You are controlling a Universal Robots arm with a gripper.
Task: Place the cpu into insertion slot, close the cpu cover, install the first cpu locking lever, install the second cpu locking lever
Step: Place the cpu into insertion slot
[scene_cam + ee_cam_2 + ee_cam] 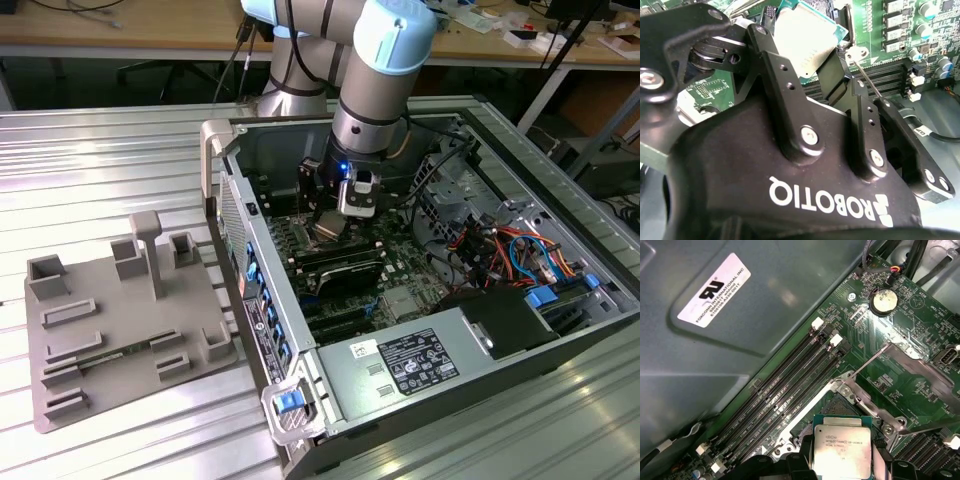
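one black end effector (805,70) grips the silvery square cpu (842,450) by its edges — we judge, to line it up with the dark square insertion slot (839,404).

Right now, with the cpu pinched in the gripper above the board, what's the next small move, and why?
Probably a short shift to centre it over the insertion slot before lowering. The gripper is shut on the cpu, which in the first wrist view appears offset from the uncovered slot and is not seated.
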